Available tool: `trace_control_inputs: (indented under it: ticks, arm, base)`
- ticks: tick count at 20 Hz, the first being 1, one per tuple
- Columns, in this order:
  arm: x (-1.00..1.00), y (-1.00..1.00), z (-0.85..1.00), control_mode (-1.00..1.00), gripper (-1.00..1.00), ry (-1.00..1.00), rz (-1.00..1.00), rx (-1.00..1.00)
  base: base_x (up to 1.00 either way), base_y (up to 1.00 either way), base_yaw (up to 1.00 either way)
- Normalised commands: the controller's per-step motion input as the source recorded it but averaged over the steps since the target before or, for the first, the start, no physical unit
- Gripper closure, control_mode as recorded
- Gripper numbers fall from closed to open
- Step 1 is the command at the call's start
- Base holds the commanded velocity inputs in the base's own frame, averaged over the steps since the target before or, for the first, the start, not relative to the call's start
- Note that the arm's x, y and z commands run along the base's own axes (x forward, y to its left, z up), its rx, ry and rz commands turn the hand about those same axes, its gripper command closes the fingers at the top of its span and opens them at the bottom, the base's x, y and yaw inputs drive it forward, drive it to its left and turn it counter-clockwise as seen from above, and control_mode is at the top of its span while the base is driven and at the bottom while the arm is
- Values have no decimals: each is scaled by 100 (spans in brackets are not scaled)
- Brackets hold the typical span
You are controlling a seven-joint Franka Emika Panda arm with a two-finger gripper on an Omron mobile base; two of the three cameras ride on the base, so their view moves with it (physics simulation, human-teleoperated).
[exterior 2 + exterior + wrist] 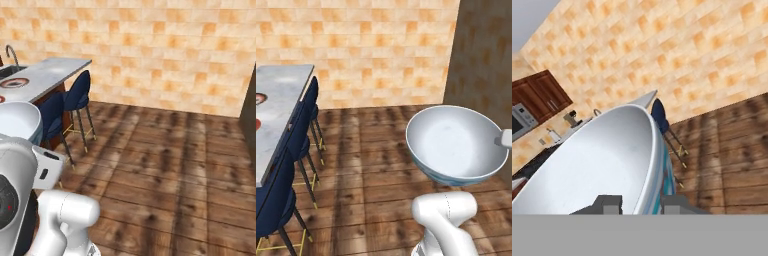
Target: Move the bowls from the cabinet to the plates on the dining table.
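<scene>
The biggest thing in view is the wooden floor (371,165) under the tiled wall (381,45), and the robot stands in the open part of it. At the left side is the long marble bench (281,115), the dining table of the task, with blue stools (301,135) along its edge. Near the far end of the bench a plate (13,83) with a red-brown rim lies on the top, beside the sink tap. The grey-white bowl (456,142) hangs in the air above the arm, away from the bench, a little tilted, its bluish outside showing below. The gripper (641,204) is closed on the bowl's rim, one finger inside and one outside. I judge the step is carrying the first bowl; next the base must come nearer the bench, then the bowl goes down centred on a plate.
</scene>
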Motion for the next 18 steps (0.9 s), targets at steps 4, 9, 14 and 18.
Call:
trace_control_inputs:
  ticks: [4,9,14,18]
  arm:
    - [0,0,0,100,100,0,0,0]
    - [0,0,0,100,100,0,0,0]
    - [0,0,0,100,100,0,0,0]
    - [0,0,0,100,100,0,0,0]
  base:
    - [1,-28,-22]
    - [0,-8,-8]
    - [47,0,0]
    - [88,-5,0]
